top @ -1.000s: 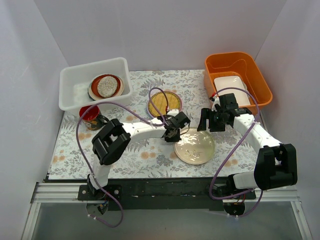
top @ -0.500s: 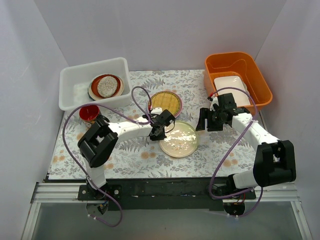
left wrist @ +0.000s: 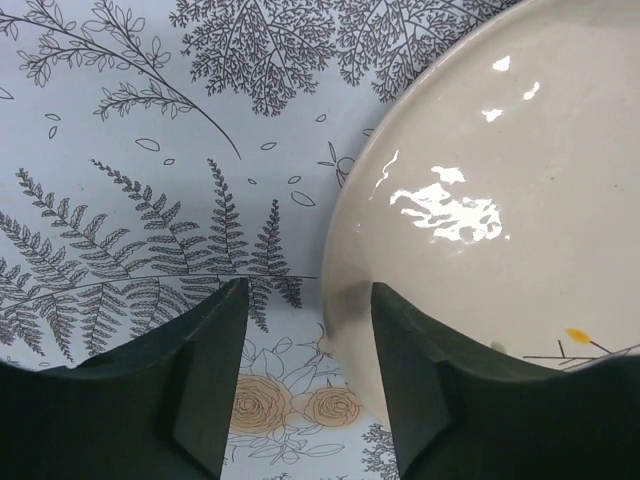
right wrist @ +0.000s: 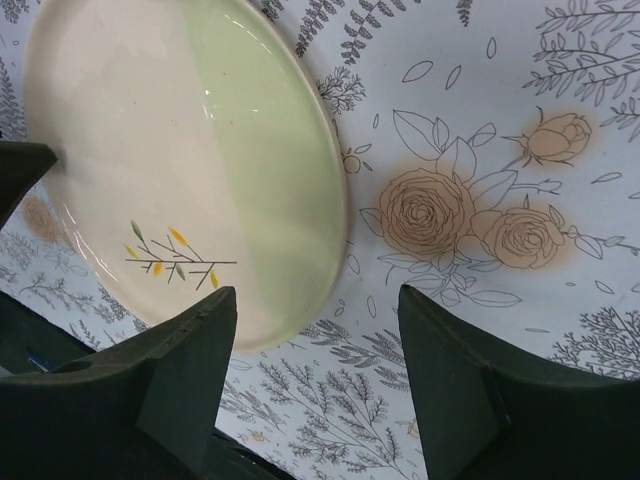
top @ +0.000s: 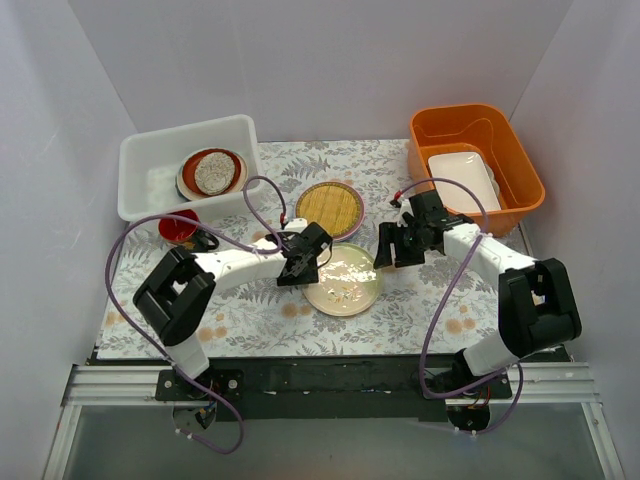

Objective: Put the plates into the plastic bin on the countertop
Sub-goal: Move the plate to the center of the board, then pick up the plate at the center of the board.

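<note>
The left pincer (left wrist: 310, 290) stands roughly half open at the left rim of the pale yellow plate (top: 342, 281). That plate lies flat near the middle of the fern-printed worktop (top: 140, 300), well apart from the plastic bin (top: 150, 185). In the left wrist view the rim falls inside the gap. One finger (left wrist: 440, 400) sits over the glazed face, and the other finger (left wrist: 170, 400) is over bare worktop, with a strip of fern print showing between it and the rim. Nothing is clamped. Whether the inner finger actually touches the glaze is hard to tell, as only a soft shadow shows at its tip.

The right pincer (right wrist: 318, 295) is spread wide and holds nothing. It hangs just beside the plate's right side. From its own camera, the plate's edge (a small painted sprig with yellow buds sits near it) reaches toward the gap between the fingers, and the rest of the gap shows flowered worktop.

The bin sits at the far left corner and holds a red-brown plate (top: 240, 170) with a speckled grey plate (top: 212, 172) on top. A woven-bamboo plate (top: 330, 207) lies on the worktop just behind the pale yellow one, not touching it. A red mug (top: 180, 227) stands just in front of the bin. At far right an orange tub (top: 520, 170) holds a white rectangular dish (top: 462, 178).
</note>
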{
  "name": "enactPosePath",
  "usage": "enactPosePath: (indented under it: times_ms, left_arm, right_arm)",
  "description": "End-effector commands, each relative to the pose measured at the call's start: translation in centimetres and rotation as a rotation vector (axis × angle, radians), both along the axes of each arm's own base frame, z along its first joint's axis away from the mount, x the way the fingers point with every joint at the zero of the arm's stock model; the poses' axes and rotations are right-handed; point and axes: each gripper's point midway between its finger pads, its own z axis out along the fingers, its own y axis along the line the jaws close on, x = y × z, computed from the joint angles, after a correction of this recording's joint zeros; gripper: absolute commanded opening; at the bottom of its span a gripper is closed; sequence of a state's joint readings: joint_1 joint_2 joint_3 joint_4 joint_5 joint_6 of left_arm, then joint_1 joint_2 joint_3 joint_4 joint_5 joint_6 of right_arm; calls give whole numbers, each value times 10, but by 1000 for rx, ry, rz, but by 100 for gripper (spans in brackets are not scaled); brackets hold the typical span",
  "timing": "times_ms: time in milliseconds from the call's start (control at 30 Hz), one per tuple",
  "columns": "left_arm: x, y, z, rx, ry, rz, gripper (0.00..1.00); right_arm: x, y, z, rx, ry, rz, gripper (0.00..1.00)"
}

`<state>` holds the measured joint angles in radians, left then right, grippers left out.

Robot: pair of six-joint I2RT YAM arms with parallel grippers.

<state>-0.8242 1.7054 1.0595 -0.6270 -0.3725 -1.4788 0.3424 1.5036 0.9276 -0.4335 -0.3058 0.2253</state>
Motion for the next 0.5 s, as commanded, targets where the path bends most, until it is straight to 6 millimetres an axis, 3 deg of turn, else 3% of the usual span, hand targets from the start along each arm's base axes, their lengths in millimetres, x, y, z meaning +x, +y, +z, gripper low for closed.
enactPosePath:
  times_ms: [0, 200, 433, 467]
  left_arm:
    - [4, -6, 27, -78, -66, -11, 56]
    - [1, -8, 39, -163, -111, -1, 60]
    - [-1, -11, 26, -256, -84, 11, 69]
    - [-1, -5, 22, -273, -77, 24, 69]
  right_arm:
    - [11, 15, 1, 41, -24, 19, 71]
    - [13, 18, -16, 35, 9, 5, 61]
    - [15, 20, -29, 25, 26, 1, 49]
    - [14, 20, -33, 23, 35, 3, 48]
